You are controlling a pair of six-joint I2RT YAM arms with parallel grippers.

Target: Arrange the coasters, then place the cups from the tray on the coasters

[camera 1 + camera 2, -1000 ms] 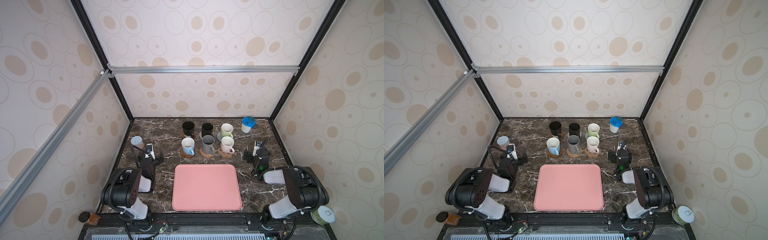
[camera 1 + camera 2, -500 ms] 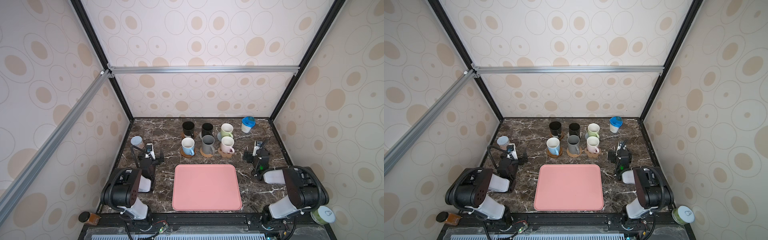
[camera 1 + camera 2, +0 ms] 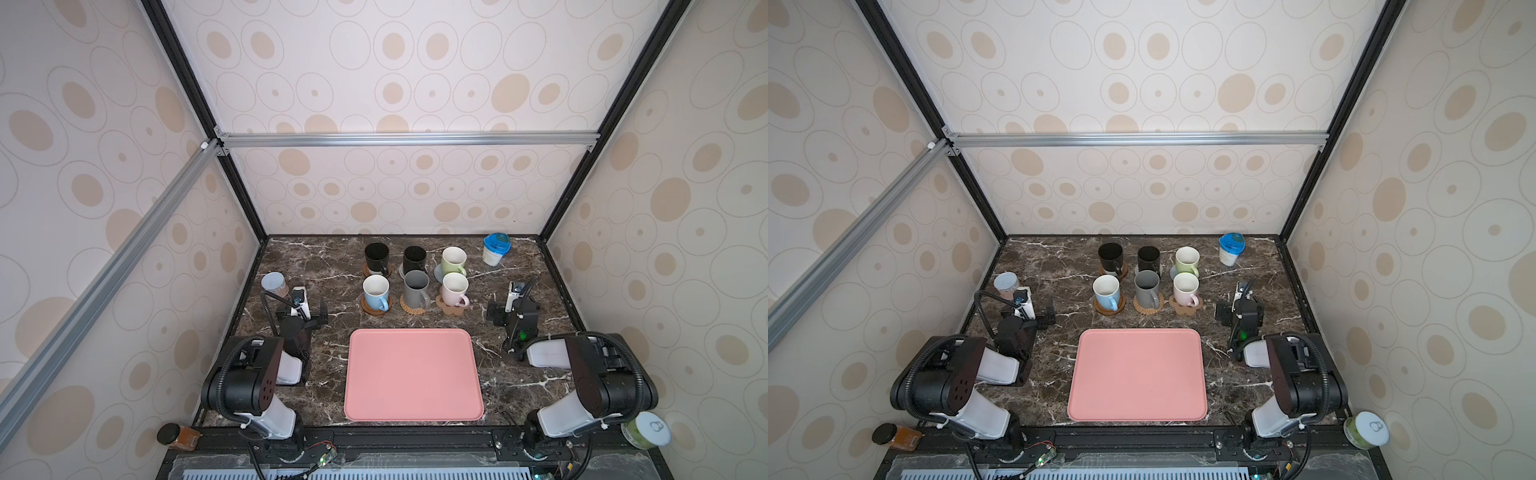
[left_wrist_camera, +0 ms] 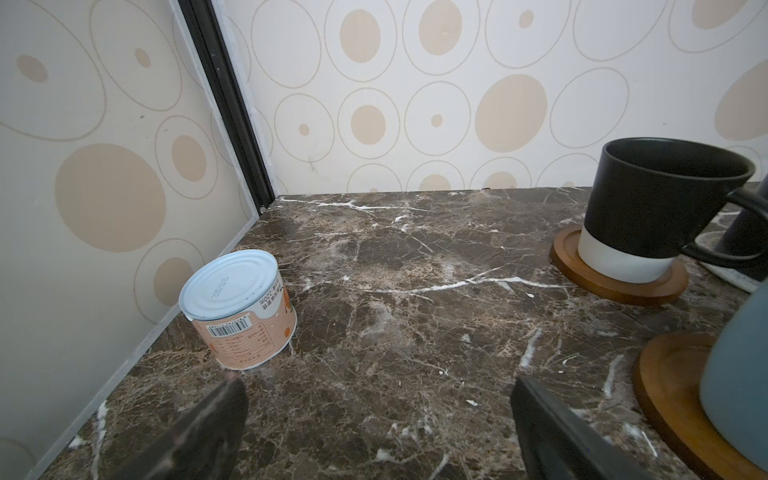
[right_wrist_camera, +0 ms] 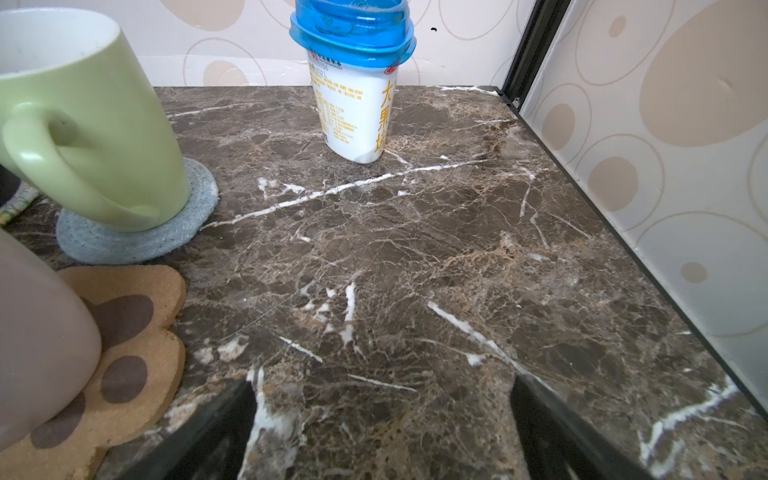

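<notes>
In both top views several cups stand in two rows behind the bare pink tray, each on a coaster. The back row has two black cups and a green one. In front stand the blue cup, the grey cup on a rattan coaster, and the pink cup on the paw coaster. My left gripper rests open left of the cups. My right gripper rests open to their right. Both hold nothing.
A grey-lidded can stands by the left wall, just beyond my left gripper. A blue-lidded white tub stands at the back right. Walls enclose the marble table on three sides.
</notes>
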